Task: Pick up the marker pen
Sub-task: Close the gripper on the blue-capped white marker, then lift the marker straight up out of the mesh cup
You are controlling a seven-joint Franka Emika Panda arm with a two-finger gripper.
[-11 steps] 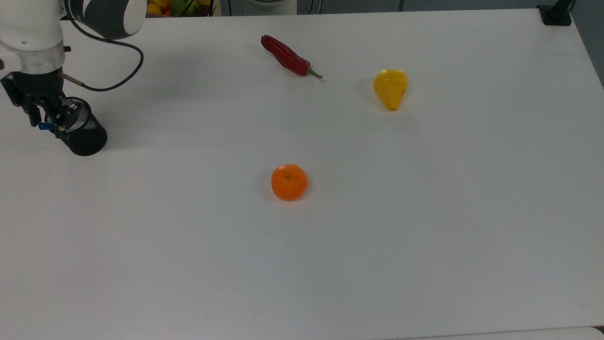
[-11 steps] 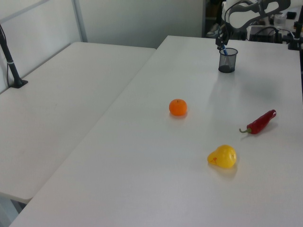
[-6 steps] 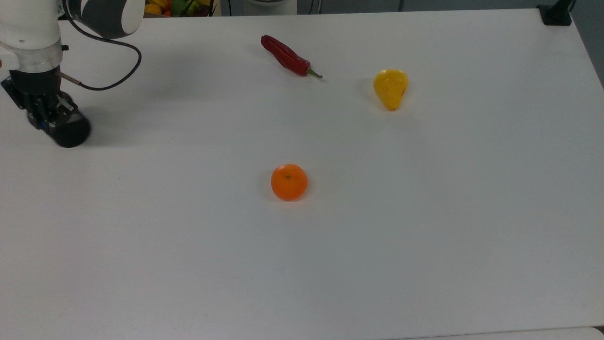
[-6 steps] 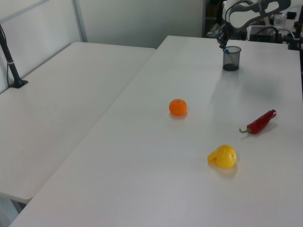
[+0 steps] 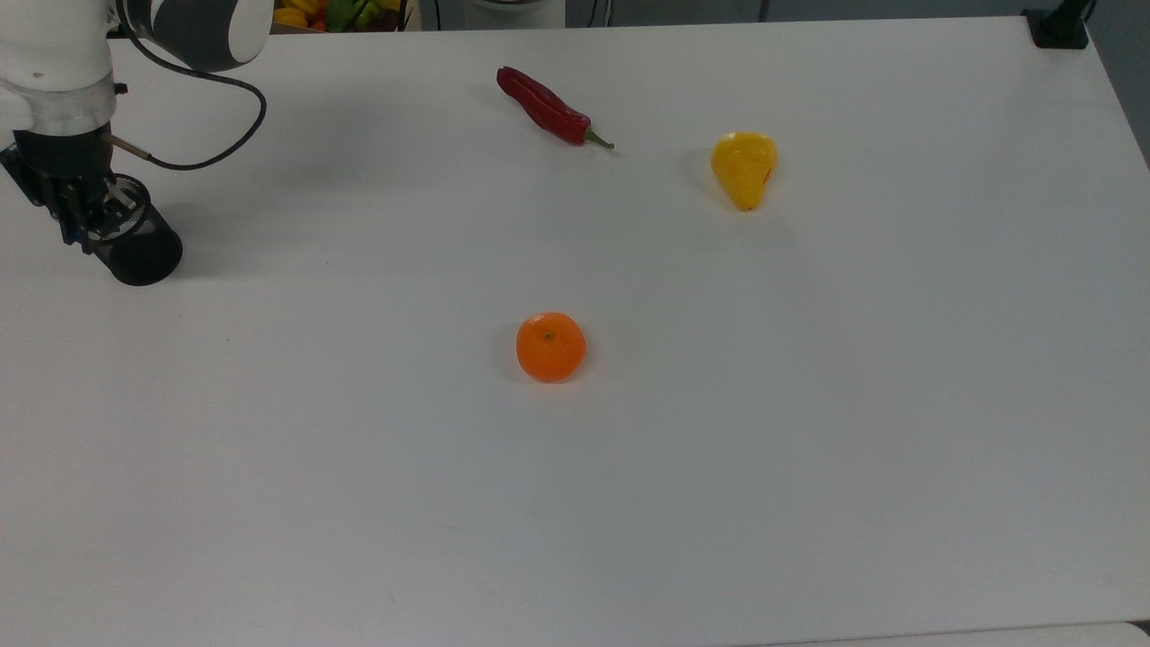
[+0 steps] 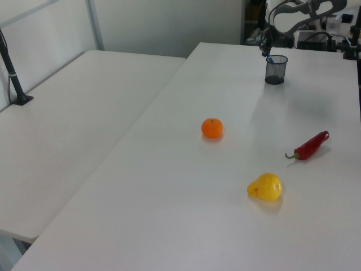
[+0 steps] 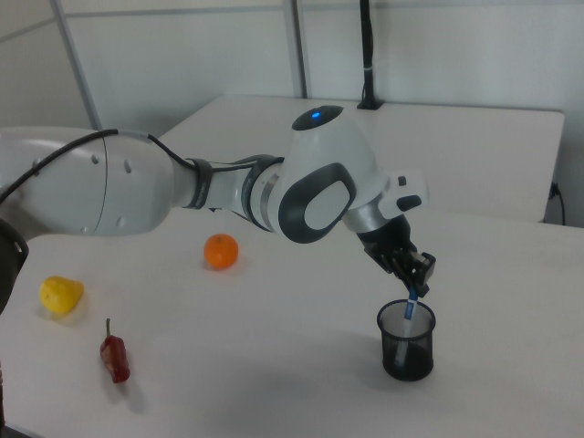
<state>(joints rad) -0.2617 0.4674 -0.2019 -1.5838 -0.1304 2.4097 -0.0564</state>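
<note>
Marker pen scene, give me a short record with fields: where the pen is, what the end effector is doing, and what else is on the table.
marker pen: upright in the black mesh cup, blue top sticking above the rim
end effector: right above the cup, closed on the pen's top
cup position: near the top view's left edge, standing upright
other items: orange mid-table, red chili pepper and yellow pear toward the top view's far side
table: white
</note>
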